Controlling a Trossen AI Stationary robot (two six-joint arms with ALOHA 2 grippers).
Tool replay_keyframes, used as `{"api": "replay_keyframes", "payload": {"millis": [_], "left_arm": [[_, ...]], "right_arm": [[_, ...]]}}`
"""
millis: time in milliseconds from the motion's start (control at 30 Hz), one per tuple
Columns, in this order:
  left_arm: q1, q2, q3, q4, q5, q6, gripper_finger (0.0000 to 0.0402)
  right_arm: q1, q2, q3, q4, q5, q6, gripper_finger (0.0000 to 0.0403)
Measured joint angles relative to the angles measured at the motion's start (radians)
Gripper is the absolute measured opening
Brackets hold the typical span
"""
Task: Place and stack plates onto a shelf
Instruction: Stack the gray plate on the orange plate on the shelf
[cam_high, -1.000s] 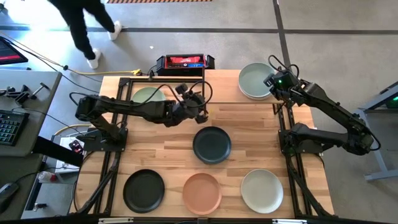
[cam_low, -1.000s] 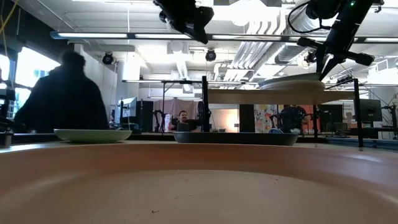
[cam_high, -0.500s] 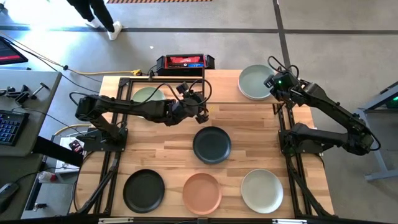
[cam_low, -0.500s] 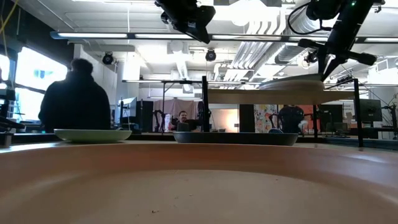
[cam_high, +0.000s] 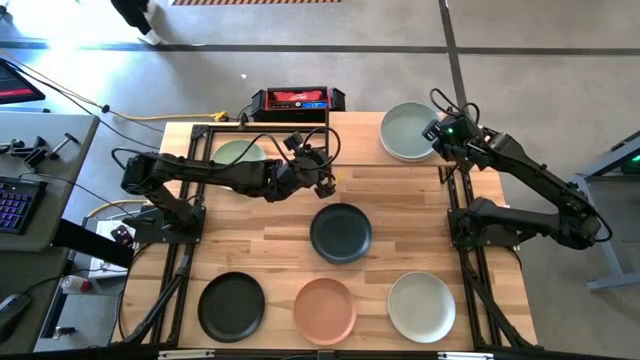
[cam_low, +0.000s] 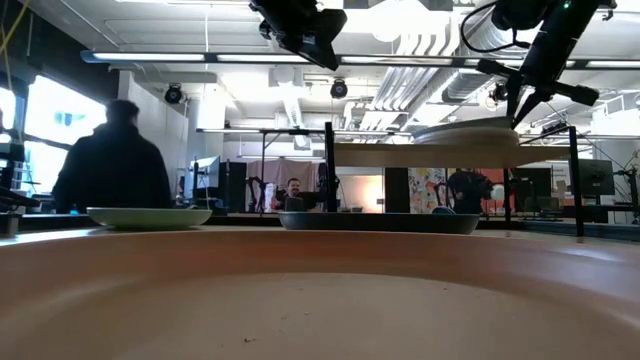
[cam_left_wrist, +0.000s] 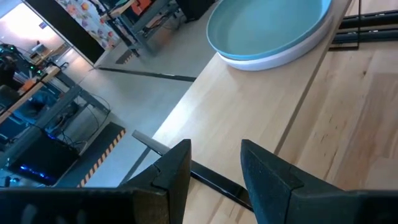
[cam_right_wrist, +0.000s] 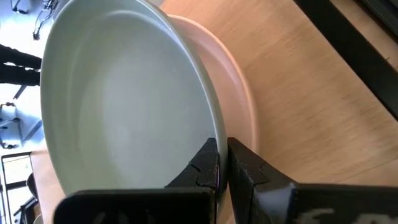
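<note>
- Wooden table (cam_high: 400, 250) carries loose plates: dark teal (cam_high: 341, 232) mid-table, black (cam_high: 231, 305), terracotta (cam_high: 324, 309) and off-white (cam_high: 421, 306) along the near edge.
- Right gripper (cam_high: 437, 131) is clamped on the rim of a grey-green plate (cam_right_wrist: 118, 99), holding it just over a peach plate (cam_right_wrist: 239, 99) on the shelf (cam_high: 470, 170).
- Left gripper (cam_left_wrist: 214, 168) hangs open and empty above the table's middle, near a pale green plate (cam_high: 238, 153).

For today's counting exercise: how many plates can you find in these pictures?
7. Pale green plate far left; grey-green plate held by right gripper above a peach plate; dark teal centre; black, terracotta, off-white along the near edge. More may hide underneath.
</note>
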Motion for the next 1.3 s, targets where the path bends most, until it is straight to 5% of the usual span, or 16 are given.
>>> {"api": "replay_keyframes", "payload": {"millis": [767,1300], "left_arm": [[0.0,0.0,0.0,0.0,0.0,0.0,0.013],[0.0,0.0,0.0,0.0,0.0,0.0,0.013]], "right_arm": [[0.0,0.0,0.0,-0.014,0.001,0.001,0.0003],[0.0,-0.031,0.0,-0.013,0.038,-0.096,0.0107]]}}
